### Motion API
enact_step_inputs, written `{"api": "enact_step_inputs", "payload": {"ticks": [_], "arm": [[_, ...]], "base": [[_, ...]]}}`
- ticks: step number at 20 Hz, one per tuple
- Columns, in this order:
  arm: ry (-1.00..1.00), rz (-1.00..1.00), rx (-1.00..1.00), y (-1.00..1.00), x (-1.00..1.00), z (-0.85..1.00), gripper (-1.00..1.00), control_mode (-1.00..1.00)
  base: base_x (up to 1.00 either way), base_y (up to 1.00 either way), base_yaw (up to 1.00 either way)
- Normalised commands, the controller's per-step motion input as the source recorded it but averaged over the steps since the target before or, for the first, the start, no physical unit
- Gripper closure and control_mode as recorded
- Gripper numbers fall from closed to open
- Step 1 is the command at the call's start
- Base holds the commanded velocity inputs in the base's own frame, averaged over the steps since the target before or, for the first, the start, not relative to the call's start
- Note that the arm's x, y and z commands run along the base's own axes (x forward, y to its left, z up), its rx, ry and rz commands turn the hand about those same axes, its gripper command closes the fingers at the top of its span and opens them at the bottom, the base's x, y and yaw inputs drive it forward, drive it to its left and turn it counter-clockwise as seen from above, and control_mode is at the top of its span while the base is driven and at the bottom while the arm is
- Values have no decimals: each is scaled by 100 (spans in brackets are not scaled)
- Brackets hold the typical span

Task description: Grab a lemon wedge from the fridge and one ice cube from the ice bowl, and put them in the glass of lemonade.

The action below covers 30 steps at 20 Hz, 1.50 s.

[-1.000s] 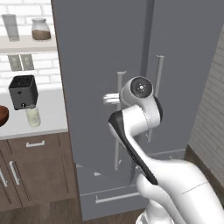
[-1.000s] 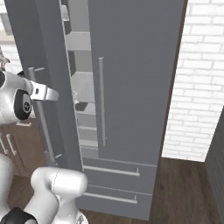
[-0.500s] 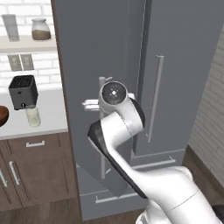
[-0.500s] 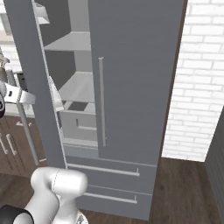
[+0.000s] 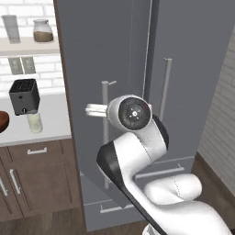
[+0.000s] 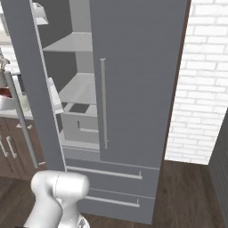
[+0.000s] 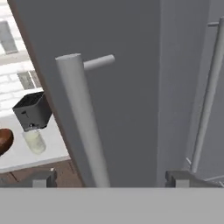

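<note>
The grey fridge (image 6: 133, 67) has its left door (image 5: 101, 59) swung wide open, and bare shelves and a drawer (image 6: 82, 124) show inside. My gripper (image 5: 93, 110) is at that door's vertical bar handle (image 7: 83, 122). It stands open, with one of its fingertips (image 7: 43, 177) on each side of the bar and neither touching it. The glass of lemonade (image 5: 34, 123) stands on the counter in front of the black toaster (image 5: 24, 95). The reddish-brown ice bowl (image 5: 2, 121) sits at the counter's left edge. The lemon wedge is out of view.
The arm and the white counter (image 5: 50, 119) are on the same side of the open door. Brown cabinets with drawers (image 5: 36, 151) run below the counter. A shelf above holds a jar (image 5: 42, 31) and a grey glass (image 5: 11, 28). A white brick wall (image 6: 200, 89) is to the right of the fridge.
The left fridge door has swung further open with the arm pulling it, showing more of the inside. The gripper has gone from shut on the handle to open around it.
</note>
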Motion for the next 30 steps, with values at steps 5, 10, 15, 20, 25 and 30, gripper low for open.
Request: {"api": "enact_step_inputs", "payload": {"ticks": [5, 10, 15, 20, 25, 30], "arm": [[-19, 0, 31, -62, -80, 36, -100, -100], [-3, -3, 56, -100, -43, 13, -100, -100], [1, -4, 65, -100, -5, 7, -100, -100], [4, -4, 63, -86, 0, 0, -100, -100], [1, -12, 57, -25, 26, -9, -100, -100], [11, -7, 51, 0, 44, -17, -100, -100]], "base": [[0, 0, 0], [0, 0, 0], [0, 0, 0], [0, 0, 0], [0, 0, 0], [0, 0, 0]]}}
